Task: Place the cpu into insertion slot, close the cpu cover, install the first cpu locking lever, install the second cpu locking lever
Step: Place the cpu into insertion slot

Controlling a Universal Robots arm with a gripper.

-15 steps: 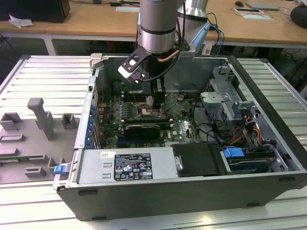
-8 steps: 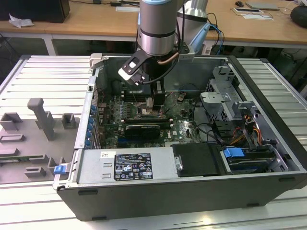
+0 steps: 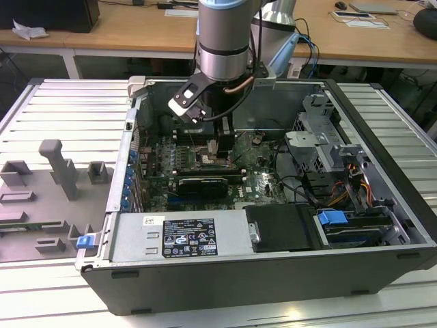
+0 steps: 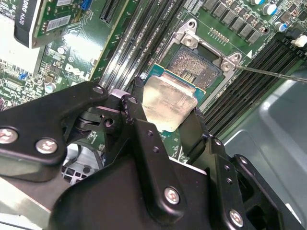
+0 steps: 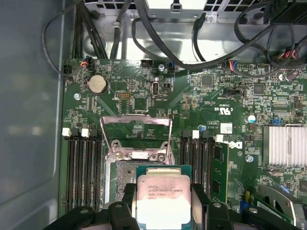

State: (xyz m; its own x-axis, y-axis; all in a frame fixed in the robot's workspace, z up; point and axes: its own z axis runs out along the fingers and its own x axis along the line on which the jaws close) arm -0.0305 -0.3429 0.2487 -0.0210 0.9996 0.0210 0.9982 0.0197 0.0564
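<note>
The robot arm [image 3: 222,41] reaches down from above into an open computer case [image 3: 205,280] that lies flat on a ribbed metal table [image 3: 61,109]. Its pincer [image 3: 213,147] is low over the green board [image 3: 263,181], about in the middle of the case.

In both wrist views the pincer [image 4: 165,109] [image 5: 164,210] is closed on the chip [image 4: 170,98] [image 5: 163,191]. One black finger [image 4: 136,112] presses on one edge and the other finger presses on the opposite edge, and the silver top of the chip faces up. The chip is not seated. It hangs over one side of the socket [image 4: 199,62] [image 5: 122,175], so part of the field of small contacts is bare beside it. Whether the chip touches the socket rim, I cannot tell.

The cover [image 5: 136,127] is open, folded back on the side of the socket away from the pincer. In the second wrist view a thin metal lever [image 4: 268,73] sticks out from one corner of the socket, over the long black memory slots [image 4: 249,91].

On the table, at the exterior view's left of the case, stand some grey plastic blocks [image 3: 58,167].
</note>
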